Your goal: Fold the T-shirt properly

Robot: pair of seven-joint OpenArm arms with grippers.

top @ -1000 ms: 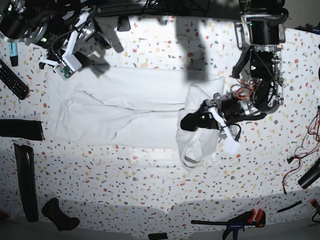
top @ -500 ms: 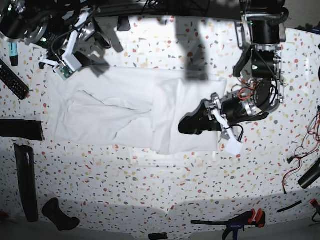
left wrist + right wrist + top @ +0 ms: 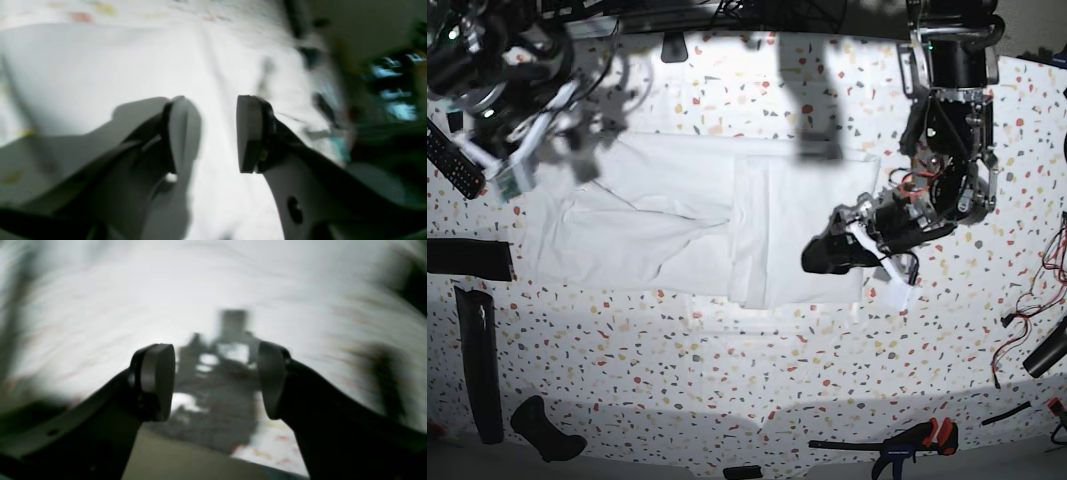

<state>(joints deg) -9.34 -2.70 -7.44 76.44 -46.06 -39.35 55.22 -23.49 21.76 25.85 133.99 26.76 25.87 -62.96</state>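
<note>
My left gripper (image 3: 206, 133) hangs open over the T-shirt (image 3: 677, 215), holding nothing. The shirt lies flat on the table (image 3: 757, 370), soft and floppy. Beyond it, my right gripper (image 3: 217, 383) is open too. I think its far edge is best to grab.

A remote control (image 3: 454, 160), black straps (image 3: 477, 360) and a clamp (image 3: 907, 443) lie on the speckled table (image 3: 727, 370).

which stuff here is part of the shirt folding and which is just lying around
Belongs to the job:
- T-shirt
- left gripper, jaws open
- right gripper, jaws open

Just lying about:
- remote control
- clamp
- red wires
- black strap
</note>
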